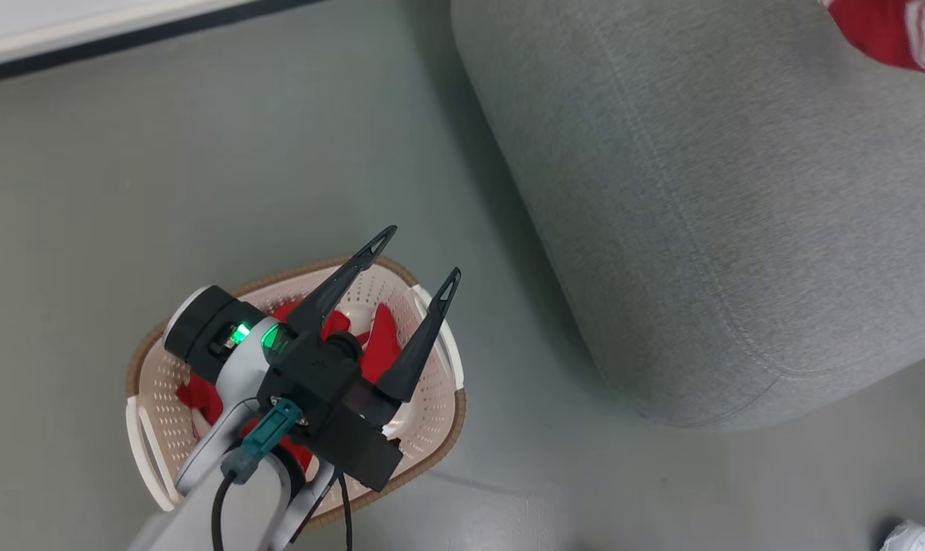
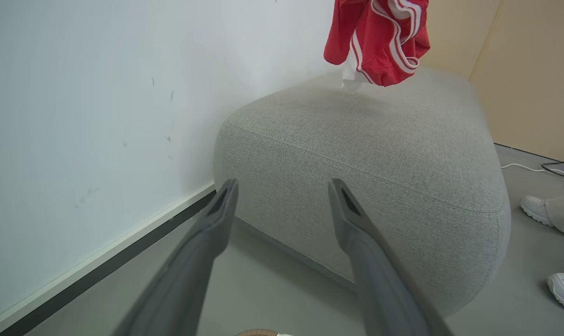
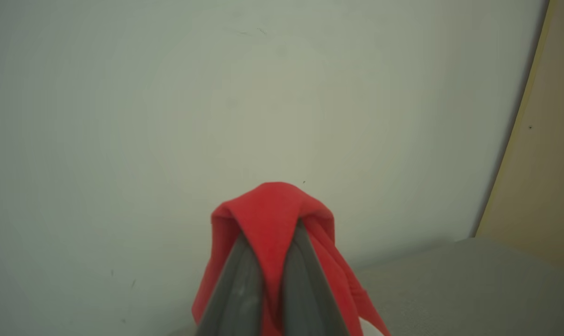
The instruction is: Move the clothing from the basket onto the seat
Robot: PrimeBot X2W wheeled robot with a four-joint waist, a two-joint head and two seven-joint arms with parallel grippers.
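Looks down, in the head view, on a grey floor. Shows the cream basket with its brown rim at the lower left, standing on the floor, apart from the seat, the big grey rounded sofa on the right. Shows red clothing bunched inside the basket. Places the left gripper directly above the basket, two dark fingers spread wide, gripping nothing, tips pointing toward the upper right. Catches a red garment with white trim at the top right corner, over the seat's far end.

Gives, in the left wrist view, the left gripper rising wide open from the bottom edge, aimed at the seat beside a white wall with a dark baseboard. Shows the garment dangling at the top centre, red with white stripes, above the seat's top; cannot tell whether touching the fabric. Shows a person's white shoes on the floor at the right edge.

Shows, in the right wrist view, the right gripper at the bottom centre, fingers clamped together on the garment, red cloth draped over both tips, a corner of the seat at the lower right.
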